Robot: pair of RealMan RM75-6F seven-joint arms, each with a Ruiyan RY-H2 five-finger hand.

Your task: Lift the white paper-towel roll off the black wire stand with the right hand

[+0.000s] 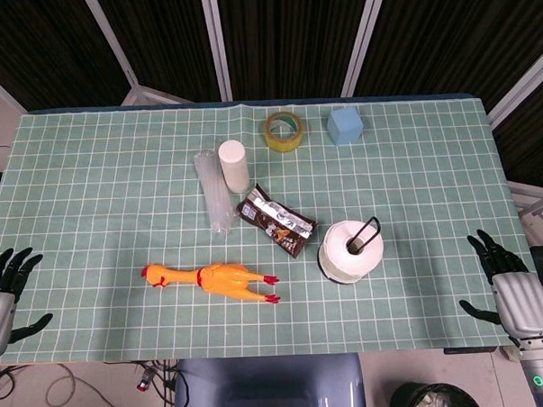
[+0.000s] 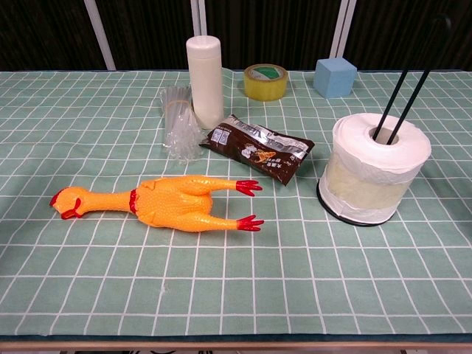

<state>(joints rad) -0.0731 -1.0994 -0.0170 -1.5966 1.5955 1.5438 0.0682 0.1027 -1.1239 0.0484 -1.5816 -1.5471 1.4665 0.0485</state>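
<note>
Nearest the robot, both hands sit at the front edge of the table, which is covered in a green checked cloth. The right hand rests at about four o'clock from the table's centre, fingers spread and holding nothing. The left hand is at about eight o'clock, fingers likewise apart and empty. Neither shows in the chest view.

A little further in, a rubber chicken lies on its side at seven o'clock from the middle, head pointing left. At about four o'clock from the centre stands the paper-towel roll, upright on its wire stand, whose black rods rise through the core; the roll is well apart from the right hand.

Near the centre lies a brown snack packet. At its ten o'clock is a clear plastic sleeve, lying flat beside a white bottle.

Toward the far edge, at twelve o'clock, sits a roll of yellow tape, with a blue cube just to its right.
</note>
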